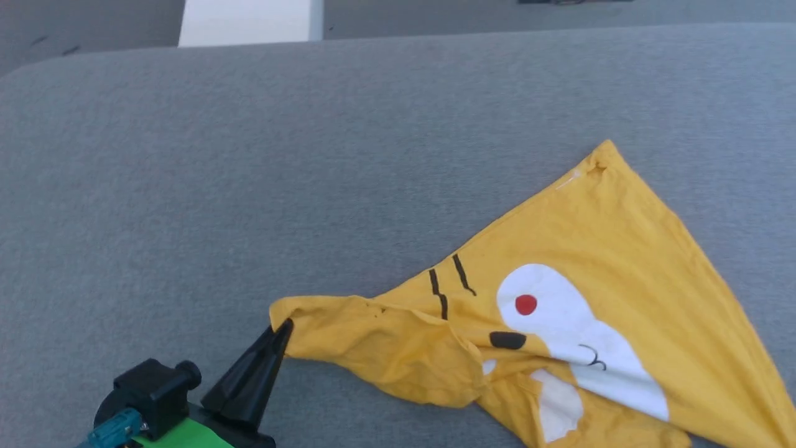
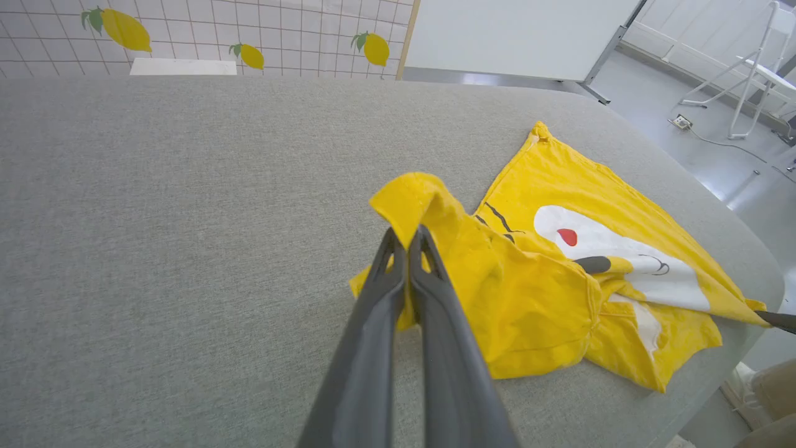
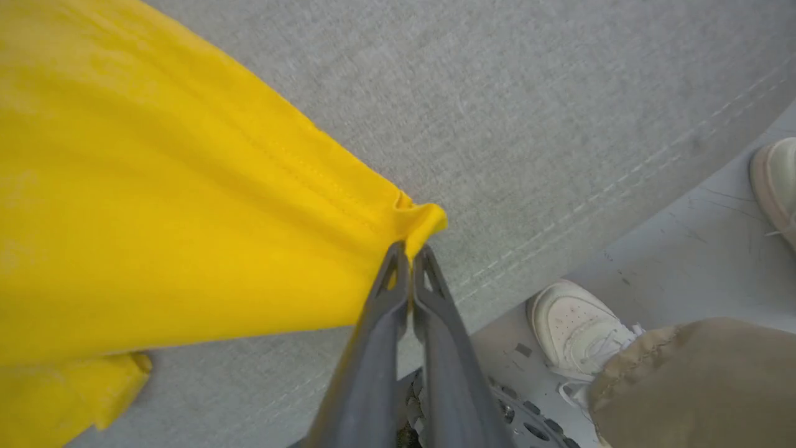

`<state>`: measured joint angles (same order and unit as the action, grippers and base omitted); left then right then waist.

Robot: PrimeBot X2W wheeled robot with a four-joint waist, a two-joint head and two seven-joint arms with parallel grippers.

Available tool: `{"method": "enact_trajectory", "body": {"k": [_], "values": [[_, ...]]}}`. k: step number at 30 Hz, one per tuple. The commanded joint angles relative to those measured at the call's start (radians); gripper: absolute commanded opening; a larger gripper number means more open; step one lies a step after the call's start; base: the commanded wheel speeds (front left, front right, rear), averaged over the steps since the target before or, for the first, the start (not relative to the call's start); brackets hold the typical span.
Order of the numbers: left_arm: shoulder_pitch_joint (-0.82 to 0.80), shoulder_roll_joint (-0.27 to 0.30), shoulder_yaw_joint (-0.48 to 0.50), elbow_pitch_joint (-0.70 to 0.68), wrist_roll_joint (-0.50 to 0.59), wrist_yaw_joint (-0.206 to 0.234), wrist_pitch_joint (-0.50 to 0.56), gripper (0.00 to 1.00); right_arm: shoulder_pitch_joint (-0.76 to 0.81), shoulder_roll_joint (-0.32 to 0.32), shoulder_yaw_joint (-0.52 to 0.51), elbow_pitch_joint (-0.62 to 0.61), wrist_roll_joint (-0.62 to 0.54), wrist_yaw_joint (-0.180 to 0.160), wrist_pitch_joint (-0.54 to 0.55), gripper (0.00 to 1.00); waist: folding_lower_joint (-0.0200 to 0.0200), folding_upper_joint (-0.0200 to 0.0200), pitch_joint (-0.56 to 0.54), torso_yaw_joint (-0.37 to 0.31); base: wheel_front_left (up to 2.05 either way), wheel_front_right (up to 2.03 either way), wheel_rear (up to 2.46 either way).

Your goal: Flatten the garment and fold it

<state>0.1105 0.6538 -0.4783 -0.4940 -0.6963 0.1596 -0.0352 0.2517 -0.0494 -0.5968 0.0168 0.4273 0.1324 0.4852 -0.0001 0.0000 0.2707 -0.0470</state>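
The yellow garment (image 1: 597, 261) lies crumpled on the grey padded table (image 1: 311, 155), its white face patch, red dot and black stripes facing up. At the lower left of the head view my left gripper (image 1: 285, 325) is shut on the garment's left corner. The left wrist view has that gripper (image 2: 407, 233) pinching a raised fold of the garment (image 2: 528, 280), lifted a little above the table. In the right wrist view my right gripper (image 3: 408, 247) is shut on a hemmed corner of the garment (image 3: 155, 205), near the table's edge.
A person's white shoes (image 3: 575, 323) and tan trouser leg (image 3: 696, 373) stand on the floor beside the table edge (image 3: 559, 230). A white board (image 2: 516, 37) and a tiled wall with lemon decals (image 2: 249, 31) lie beyond the table.
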Motion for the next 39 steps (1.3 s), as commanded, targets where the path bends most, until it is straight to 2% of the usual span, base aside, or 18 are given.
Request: {"method": "enact_trajectory", "body": {"k": [1, 2, 3, 6, 9, 12, 16, 21, 25, 30, 35, 39], "values": [[0.006, -0.006, -0.004, 0.004, -0.006, -0.001, 0.004, 0.00, 0.001, -0.001, 0.014, 0.023, 0.003, -0.002, -0.042, 0.00, 0.0001, 0.0000, -0.062, -0.062, 0.00, 0.00, 0.00], [0.004, -0.007, -0.008, 0.008, -0.007, -0.002, 0.007, 0.00, -0.004, -0.001, 0.035, 0.039, 0.002, -0.002, -0.077, 0.47, 0.0001, 0.0000, -0.068, -0.065, 0.00, 0.00, 0.00], [0.002, -0.008, -0.011, 0.010, -0.006, -0.003, 0.009, 0.00, -0.011, -0.001, 0.052, 0.046, 0.003, -0.002, -0.100, 1.00, 0.0001, 0.0000, -0.072, -0.066, 0.00, 0.00, 0.00], [-0.010, -0.012, -0.023, 0.016, -0.004, -0.009, 0.019, 0.00, -0.046, -0.001, 0.091, 0.017, -0.016, -0.002, -0.151, 1.00, 0.0001, 0.0000, -0.079, -0.061, 0.00, 0.00, 0.00], [-0.022, -0.016, -0.032, 0.015, 0.000, -0.013, 0.027, 0.00, -0.094, -0.001, 0.135, -0.104, -0.051, -0.002, -0.138, 1.00, 0.0001, 0.0000, -0.074, -0.048, 0.00, 0.00, 0.00], [-0.042, -0.021, -0.042, 0.011, 0.005, -0.022, 0.032, 0.00, -0.178, -0.041, 0.188, -0.244, -0.083, -0.002, -0.077, 1.00, 0.0001, 0.0000, -0.053, -0.023, 0.00, 0.00, 0.00], [-0.077, -0.030, -0.054, 0.009, 0.017, -0.036, 0.034, 0.00, -0.332, -0.105, 0.266, -0.302, -0.098, -0.002, 0.041, 1.00, 0.0001, 0.0000, -0.005, 0.021, 0.00, 0.00, 0.00], [-0.132, -0.039, -0.066, 0.000, 0.041, -0.055, 0.037, 0.00, -0.518, -0.160, 0.350, -0.245, -0.150, -0.002, 0.176, 1.00, 0.0001, 0.0000, 0.077, 0.086, 0.00, 0.00, 0.00], [-0.171, -0.049, -0.073, -0.006, 0.057, -0.067, 0.036, 0.00, -0.642, -0.179, 0.391, -0.132, -0.199, -0.002, 0.261, 1.00, 0.0001, 0.0000, 0.133, 0.133, 0.00, 0.00, 0.00], [-0.203, -0.066, -0.085, -0.004, 0.065, -0.079, 0.031, 0.00, -0.728, -0.199, 0.394, -0.015, -0.260, -0.002, 0.290, 1.00, 0.0001, 0.0000, 0.188, 0.181, 0.00, 0.00, 0.00], [-0.228, -0.076, -0.088, 0.002, 0.071, -0.086, 0.024, 0.00, -0.758, -0.208, 0.382, 0.041, -0.289, -0.002, 0.305, 1.00, 0.0001, 0.0000, 0.237, 0.207, 0.00, 0.00, 0.00], [-0.247, -0.082, -0.088, 0.007, 0.074, -0.092, 0.019, 0.00, -0.767, -0.219, 0.371, 0.066, -0.289, -0.002, 0.319, 0.93, 0.0001, 0.0000, 0.270, 0.219, 0.00, 0.00, 0.00]]}}
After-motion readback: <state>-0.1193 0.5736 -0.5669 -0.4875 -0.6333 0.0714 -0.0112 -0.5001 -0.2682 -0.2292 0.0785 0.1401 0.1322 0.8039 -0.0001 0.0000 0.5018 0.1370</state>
